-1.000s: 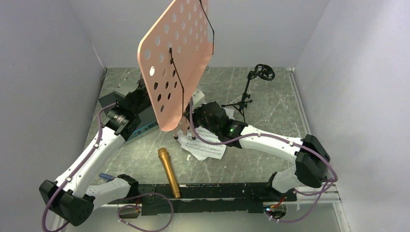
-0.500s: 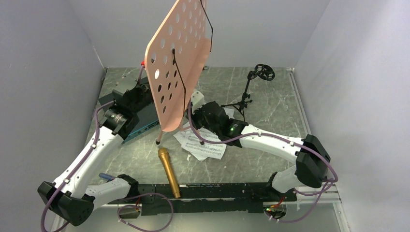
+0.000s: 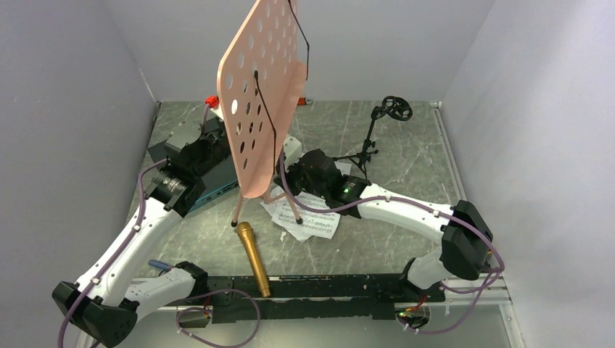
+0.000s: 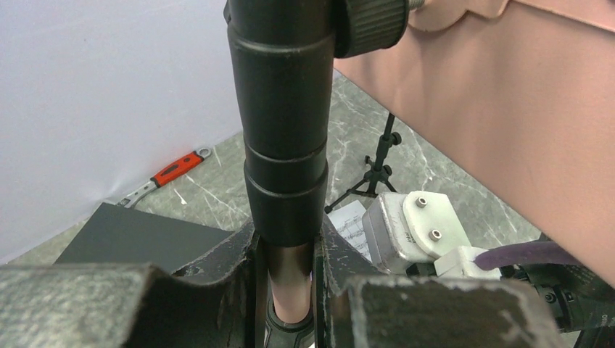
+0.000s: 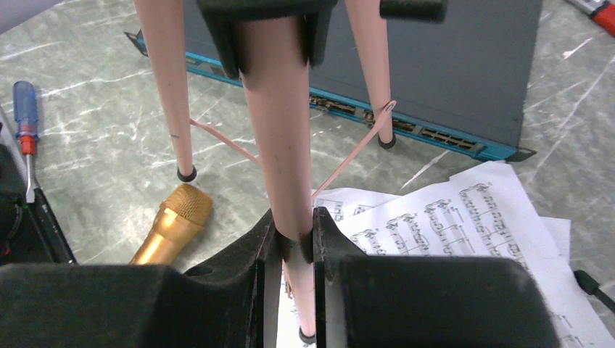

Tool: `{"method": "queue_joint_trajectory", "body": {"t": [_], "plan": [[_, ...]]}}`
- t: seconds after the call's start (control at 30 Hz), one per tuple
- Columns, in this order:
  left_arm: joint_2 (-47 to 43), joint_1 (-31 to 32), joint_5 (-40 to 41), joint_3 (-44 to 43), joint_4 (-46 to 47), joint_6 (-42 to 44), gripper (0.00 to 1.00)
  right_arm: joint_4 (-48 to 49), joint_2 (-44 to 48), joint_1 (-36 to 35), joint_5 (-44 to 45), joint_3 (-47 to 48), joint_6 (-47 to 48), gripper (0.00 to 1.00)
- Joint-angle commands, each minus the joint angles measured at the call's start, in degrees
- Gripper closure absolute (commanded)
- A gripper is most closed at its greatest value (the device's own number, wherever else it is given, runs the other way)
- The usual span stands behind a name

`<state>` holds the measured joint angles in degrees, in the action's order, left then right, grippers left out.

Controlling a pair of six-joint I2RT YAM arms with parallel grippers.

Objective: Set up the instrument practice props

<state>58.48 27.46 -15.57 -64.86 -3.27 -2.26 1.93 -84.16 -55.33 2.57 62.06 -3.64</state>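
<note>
Pink music stand (image 3: pixel 261 94): left of centre on table (image 3: pixel 413 181), upright, feet near surface. Likely top-heavy, rigid, light; best held at black pole or legs, not perforated plate. Left end effector (image 4: pixel 284 272): clamped on pole. Right end effector (image 5: pixel 294 243): clamped on pink leg.

White arms (image 3: pixel 123 246) w/ black joints (image 3: pixel 464 239), purple cables (image 4: pixel 515 255), black fingers (image 5: pixel 435 297).

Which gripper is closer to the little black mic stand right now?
Right. The right gripper clamps the music stand low down, just left of the mic stand; the left gripper holds it farther left.
</note>
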Motion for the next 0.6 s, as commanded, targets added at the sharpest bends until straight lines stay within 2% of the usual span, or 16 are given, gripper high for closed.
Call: {"method": "queue_joint_trajectory", "body": {"t": [0.0, 0.23, 0.4, 0.47, 0.57], "plan": [[-5.63, -0.59, 3.83, -0.58, 15.23, 1.57, 0.97, 2.31, 0.58, 0.9, -1.55, 3.34, -4.59, 1.0], [-7.21, -0.57, 4.22, 0.93, 14.63, 1.52, 0.97, 1.97, 1.08, 0.88, -1.88, 3.1, -5.24, 0.98], [-8.07, -0.57, 4.04, 1.75, 14.34, 1.14, 0.97, 1.2, 2.02, 0.94, -1.63, 2.35, -5.49, 0.67], [-8.44, -0.58, 4.14, 1.83, 14.02, 1.19, 0.97, 0.46, 2.68, 1.01, -1.14, 1.96, -5.86, 0.49], [-8.72, -0.57, 4.33, 1.64, 13.33, 1.38, 0.97, -1.05, 3.54, 1.56, -0.75, 1.11, -7.44, 0.31]]}}
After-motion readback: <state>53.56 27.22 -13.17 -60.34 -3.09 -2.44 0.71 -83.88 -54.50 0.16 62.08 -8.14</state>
